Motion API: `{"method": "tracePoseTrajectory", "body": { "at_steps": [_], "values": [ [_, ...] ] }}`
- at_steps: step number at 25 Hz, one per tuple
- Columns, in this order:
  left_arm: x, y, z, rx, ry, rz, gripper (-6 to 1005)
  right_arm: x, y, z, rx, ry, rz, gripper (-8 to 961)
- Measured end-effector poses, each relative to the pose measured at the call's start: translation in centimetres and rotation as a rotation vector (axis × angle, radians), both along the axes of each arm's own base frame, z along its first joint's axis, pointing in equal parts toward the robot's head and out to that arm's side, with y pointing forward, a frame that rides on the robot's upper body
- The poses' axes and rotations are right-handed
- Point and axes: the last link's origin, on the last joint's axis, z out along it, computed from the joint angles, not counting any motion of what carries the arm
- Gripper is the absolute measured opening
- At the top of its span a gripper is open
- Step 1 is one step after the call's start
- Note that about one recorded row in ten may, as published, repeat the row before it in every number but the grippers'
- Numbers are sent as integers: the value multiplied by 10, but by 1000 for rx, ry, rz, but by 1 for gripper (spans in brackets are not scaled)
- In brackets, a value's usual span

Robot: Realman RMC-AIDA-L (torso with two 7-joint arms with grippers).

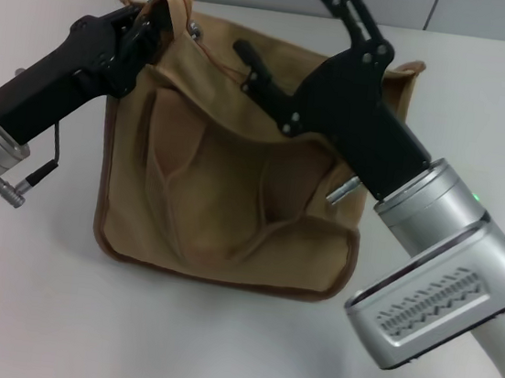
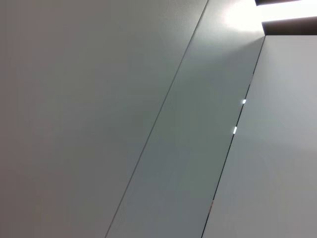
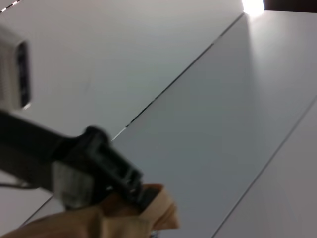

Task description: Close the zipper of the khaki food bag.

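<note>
Khaki food bag point(image 1: 233, 196) at table point(image 1: 26, 309) centre. Our left gripper point(image 1: 146, 28) clamped on far left corner; right gripper point(image 1: 297, 52) spread wide above zipper point(image 1: 218, 56). We judge: steadying done, next pinch slider.

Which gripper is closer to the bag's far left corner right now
Left. The left gripper is clamped on the khaki food bag at its far left corner; the right gripper is open above the bag's far edge, toward its right side.

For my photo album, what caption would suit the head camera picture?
Left gripper grips the khaki food bag at its far left corner while the open right gripper reaches over it.
</note>
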Motion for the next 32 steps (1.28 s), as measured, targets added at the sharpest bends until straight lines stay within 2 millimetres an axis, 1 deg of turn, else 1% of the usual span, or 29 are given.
{"method": "tracePoseTrajectory", "body": {
  "at_steps": [3, 8, 13, 23, 25, 32],
  "values": [
    [1, 1, 0, -1, -1, -3, 25, -2, 1, -5, 2, -41, -6, 797],
    [4, 2, -2, -7, -7, -8, 26, -6, 5, -9, -10, -60, -2, 798],
    [5, 2, -3, -16, -9, -14, 26, -12, 9, -11, -16, -67, 0, 791],
    [6, 1, -5, -22, -10, -17, 26, -18, 15, -14, -29, -86, -4, 770],
    [7, 1, -5, -24, -10, -20, 26, -21, 18, -12, -30, -72, -17, 765],
    [7, 1, -5, -25, -11, -20, 25, -23, 17, -13, -30, -65, -15, 750]
  ]
}}
